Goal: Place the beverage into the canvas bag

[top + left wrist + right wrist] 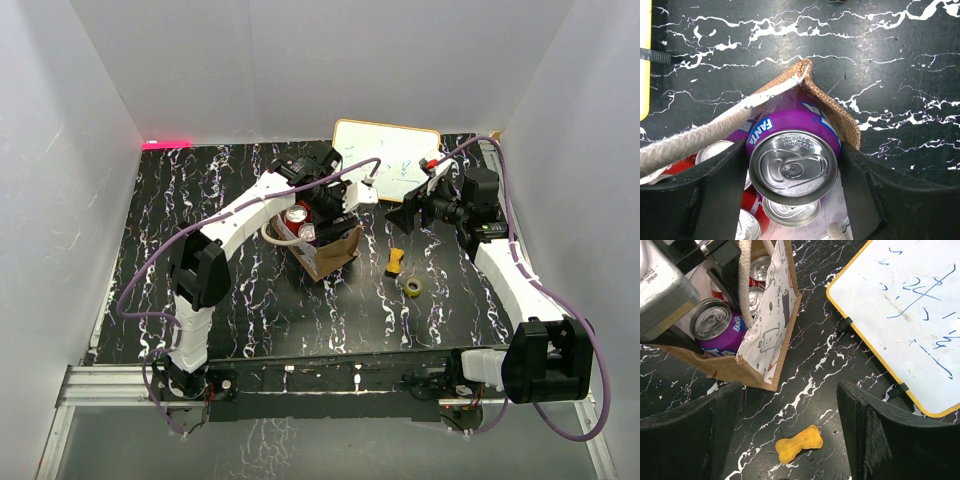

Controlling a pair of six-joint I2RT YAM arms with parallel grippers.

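Left gripper: closed on the purple can, one finger pressed to each side.
Purple can: stood upright in a corner of the canvas bag, beside other cans.
Right gripper: spread wide, empty, above a yellow bone toy.

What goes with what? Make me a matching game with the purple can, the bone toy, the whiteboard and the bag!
Things:
1. purple can
2. bone toy
3. whiteboard
4. bag

Clues:
A. yellow all over, lying on the table
B. has rope handles
C. sits inside the bag
D. has blue scribbles on it

Pairs: 1-C, 2-A, 3-D, 4-B
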